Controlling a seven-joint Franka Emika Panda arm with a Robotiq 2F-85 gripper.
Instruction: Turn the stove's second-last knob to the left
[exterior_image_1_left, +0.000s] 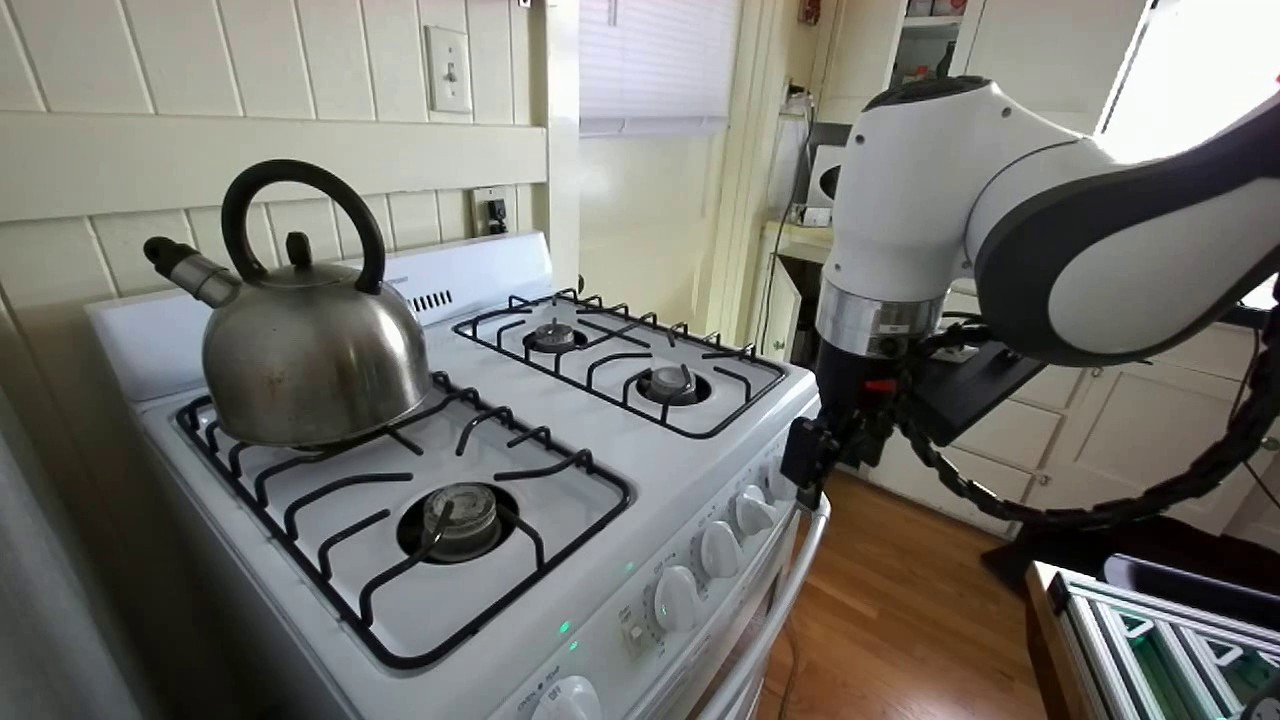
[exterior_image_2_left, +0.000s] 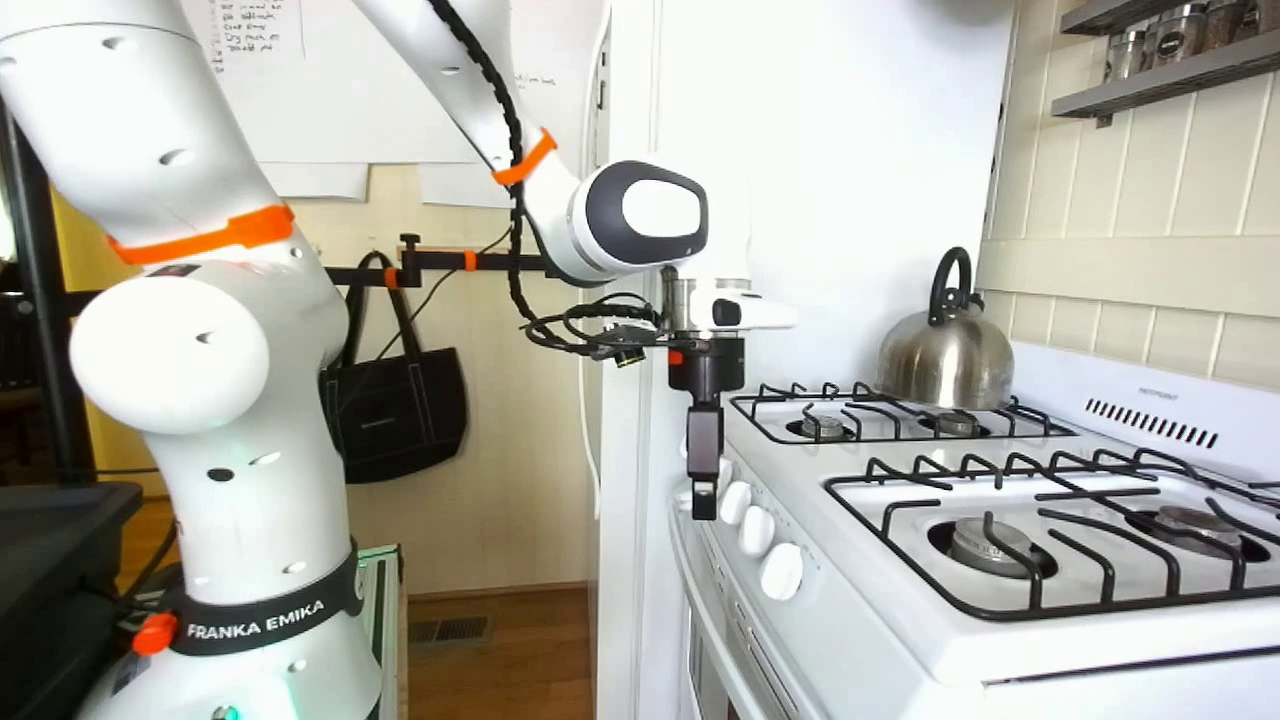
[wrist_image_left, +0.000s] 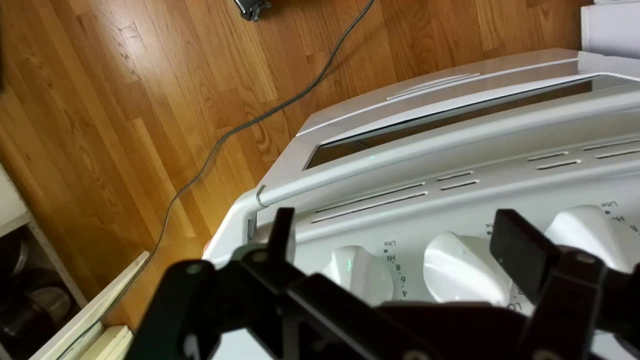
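The white stove (exterior_image_1_left: 600, 400) shows in all views, with a row of white knobs on its sloped front. In the wrist view the end knob (wrist_image_left: 362, 272) and the second-last knob (wrist_image_left: 465, 270) both lie between my fingers in the picture. The second-last knob's ridge slants diagonally. It also shows in both exterior views (exterior_image_1_left: 754, 510) (exterior_image_2_left: 756, 530). My gripper (wrist_image_left: 392, 225) is open and empty, pointing down at the knob row. It also shows in both exterior views (exterior_image_1_left: 808, 495) (exterior_image_2_left: 705, 508). Whether a finger touches a knob I cannot tell. The knobs' lower parts are hidden by the gripper.
A third knob (wrist_image_left: 585, 235) lies just outside my right-hand finger. The oven door handle (wrist_image_left: 450, 145) runs along the front below the knobs. A steel kettle (exterior_image_1_left: 310, 350) stands on a back burner. A cable (wrist_image_left: 220, 142) lies on the wooden floor.
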